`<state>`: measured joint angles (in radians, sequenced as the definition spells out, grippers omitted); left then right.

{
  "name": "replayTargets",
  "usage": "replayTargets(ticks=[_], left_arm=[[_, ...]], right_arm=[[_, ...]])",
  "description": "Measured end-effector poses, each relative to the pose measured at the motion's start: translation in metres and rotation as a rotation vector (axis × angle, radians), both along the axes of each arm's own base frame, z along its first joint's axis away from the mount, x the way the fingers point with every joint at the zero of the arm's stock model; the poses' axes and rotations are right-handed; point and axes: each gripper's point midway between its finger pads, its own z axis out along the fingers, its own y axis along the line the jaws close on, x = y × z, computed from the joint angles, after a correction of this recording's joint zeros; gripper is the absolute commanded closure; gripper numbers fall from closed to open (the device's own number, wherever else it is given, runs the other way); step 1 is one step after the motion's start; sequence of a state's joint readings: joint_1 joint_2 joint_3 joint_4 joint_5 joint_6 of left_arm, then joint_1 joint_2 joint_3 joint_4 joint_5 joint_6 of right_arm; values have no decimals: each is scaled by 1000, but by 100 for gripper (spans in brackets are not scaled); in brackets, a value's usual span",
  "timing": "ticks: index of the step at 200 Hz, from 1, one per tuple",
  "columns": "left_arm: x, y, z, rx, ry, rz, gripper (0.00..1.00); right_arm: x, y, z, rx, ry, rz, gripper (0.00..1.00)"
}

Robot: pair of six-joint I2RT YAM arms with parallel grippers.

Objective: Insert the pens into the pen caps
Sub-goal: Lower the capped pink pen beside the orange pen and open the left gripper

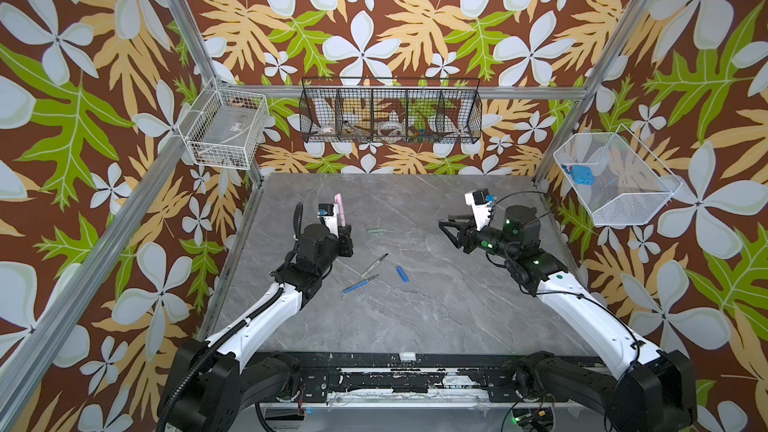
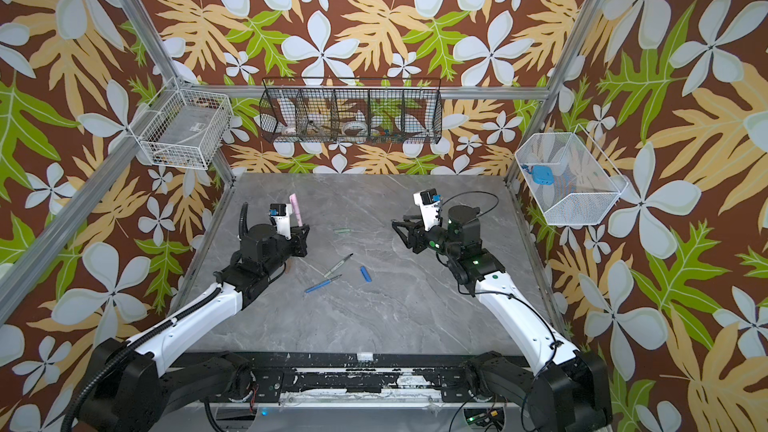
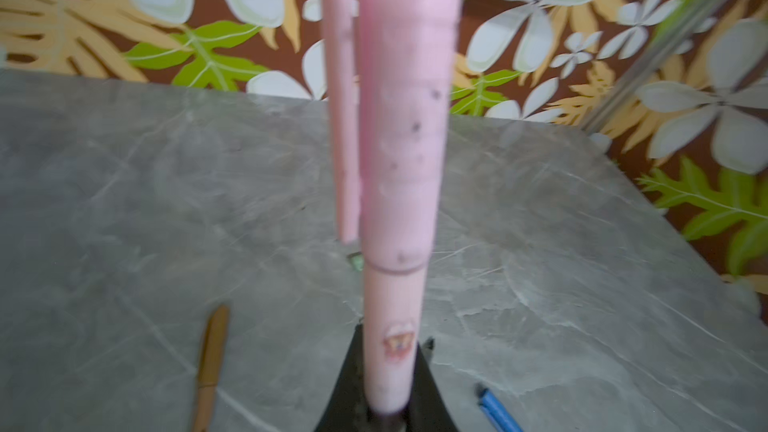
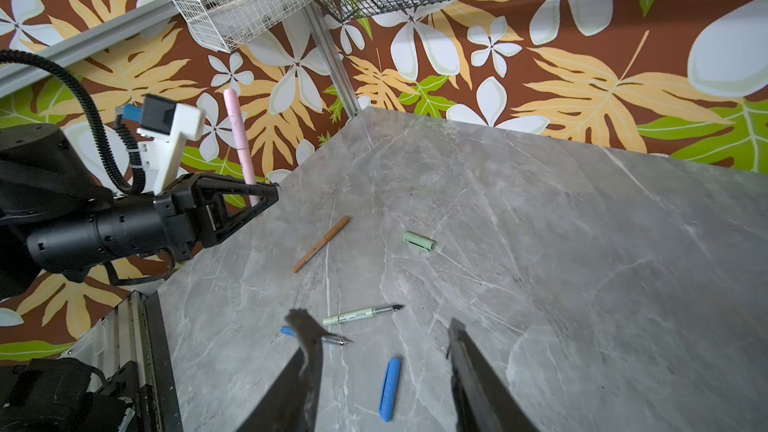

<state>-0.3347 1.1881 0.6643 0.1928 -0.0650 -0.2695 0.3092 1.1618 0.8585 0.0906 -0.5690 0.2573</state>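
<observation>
While the left claw [image 4: 266,198] is closed tight on the lower part of the pale pink plastic pen [image 4: 248,168], this pen stands almost upright above the left side of the grey marble-pattern table [image 1: 415,317]. Its pink cap [image 3: 405,118] sits on the upper end. In the left wrist view a thin seam line divides the wider cap from the thinner body, the clip of the cap runs beside it, and small dark spots are on the surface.

The right claw [image 1: 449,231] is open with nothing between its jaws. It hangs over the right side of the table, well apart from the pens.

On the middle of the table lies the grey-green pen with dark pointed tip [image 4: 361,314], uncapped, and just beside it the blue pen [image 1: 359,283], also uncapped. The short blue cap [image 4: 390,388] lies near them, and the short light green cap [image 4: 419,241] lies farther back. The thin brown pen [image 4: 321,245] lies near the left claw; whether it is capped I cannot tell.
</observation>
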Motion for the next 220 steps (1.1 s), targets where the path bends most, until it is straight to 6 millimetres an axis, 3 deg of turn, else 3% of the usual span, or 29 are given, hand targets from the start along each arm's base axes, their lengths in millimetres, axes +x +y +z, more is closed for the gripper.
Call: replayTargets(ticks=[32, 66, 99, 134, 186, 220], left_arm=[[3, 35, -50, 79, 181, 122, 100], [3, 55, -90, 170, 332, 192, 100], [-1, 68, -114, 249, 424, 220, 100], [-9, 99, -140, 289, 529, 275, 100], [-7, 93, -168, 308, 630, 204, 100], [-3, 92, -170, 305, 615, 200, 100]], right_arm=[[8, 3, -19, -8, 45, 4, 49], [13, 7, -38, -11, 80, 13, 49], [11, 6, -54, -8, 109, 8, 48], [10, 6, -60, -7, 115, 8, 48], [9, 6, -62, 0, 115, 9, 47], [9, 7, -60, 13, 122, 12, 45]])
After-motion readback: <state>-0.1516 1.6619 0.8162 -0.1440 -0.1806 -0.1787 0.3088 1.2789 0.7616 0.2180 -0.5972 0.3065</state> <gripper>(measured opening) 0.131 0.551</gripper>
